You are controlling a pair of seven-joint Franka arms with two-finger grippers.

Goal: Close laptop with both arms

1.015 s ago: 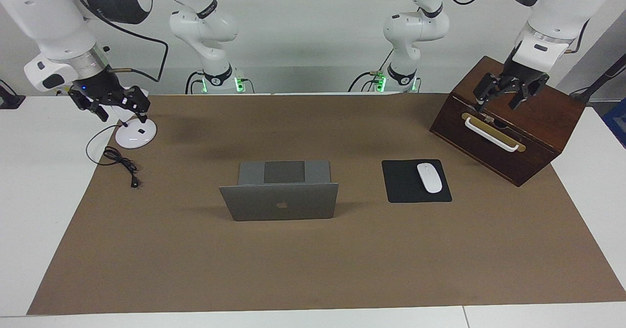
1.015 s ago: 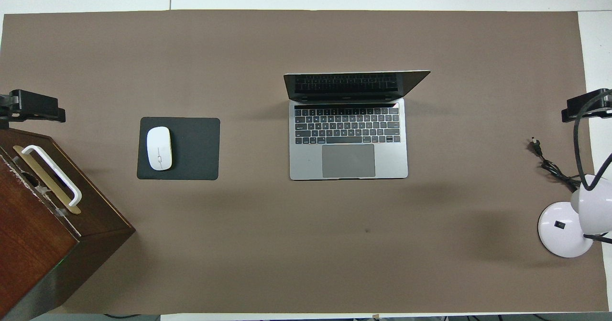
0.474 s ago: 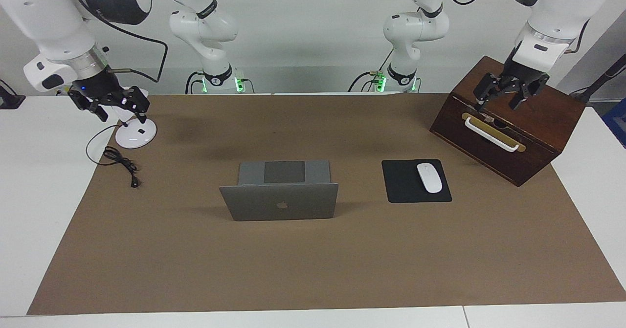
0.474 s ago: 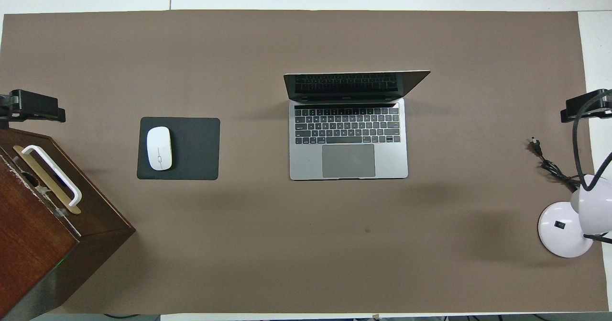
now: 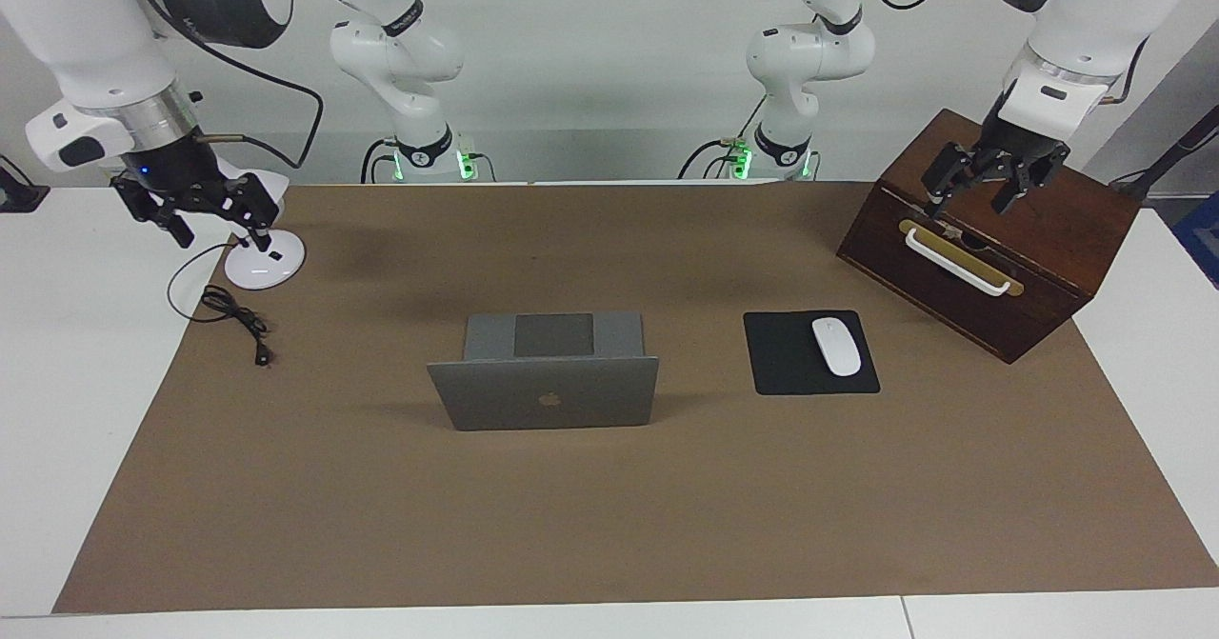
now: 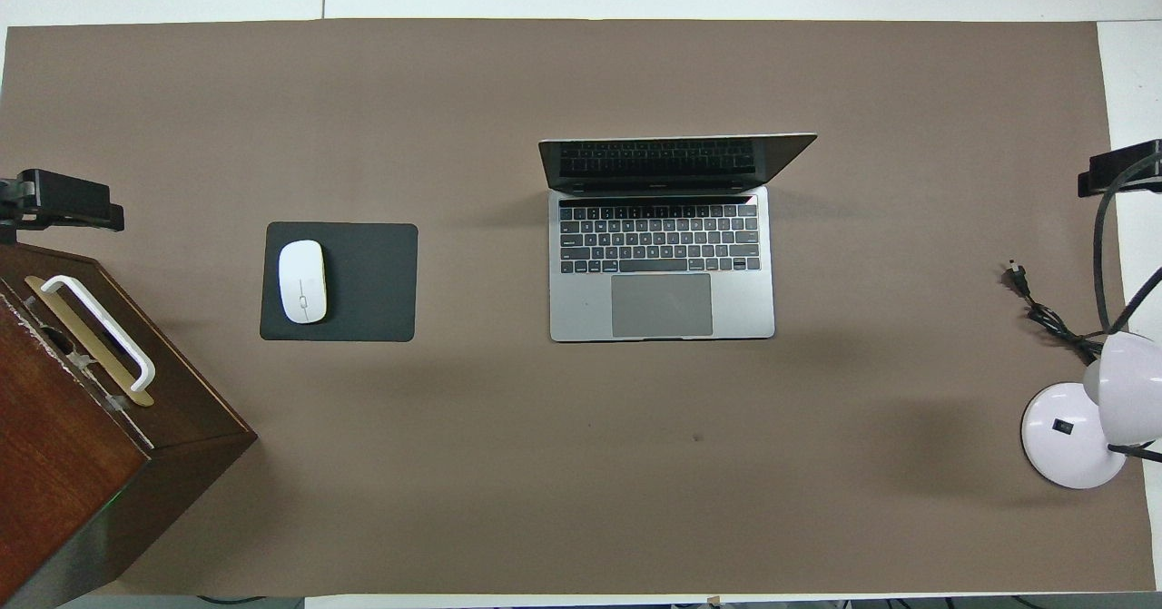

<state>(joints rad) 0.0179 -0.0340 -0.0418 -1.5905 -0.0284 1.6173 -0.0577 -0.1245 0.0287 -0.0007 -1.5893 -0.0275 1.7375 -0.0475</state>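
Right gripper (image 5: 195, 210) shifted outward beside white lamp (image 5: 265, 260); left gripper (image 5: 990, 182) over brown wooden box (image 5: 1048, 268); both jaws released. Slim silver-grey metal laptop (image 5: 545, 393) open: stiff, slippery, hinge fragile; press lid's top edge.

An open laptop (image 5: 544, 382) sits mid-counter on a brown mat (image 5: 609, 525), its lid upright with the logo facing away from the robots, and a black mouse pad (image 5: 795, 358) carrying a white mouse (image 5: 836, 346) lies beside it toward the left arm's end. At the counter corner nearest the left arm stands a dark wooden box (image 5: 1038, 268) with a white handle (image 5: 955, 260), and the left gripper (image 5: 990, 182) hangs over it with its fingers (image 5: 938, 182) spread apart. At the corner nearest the right arm, the right gripper (image 5: 205, 210) hangs with fingers spread over a white lamp base (image 5: 265, 261), beside a coiled black cord (image 5: 233, 315).
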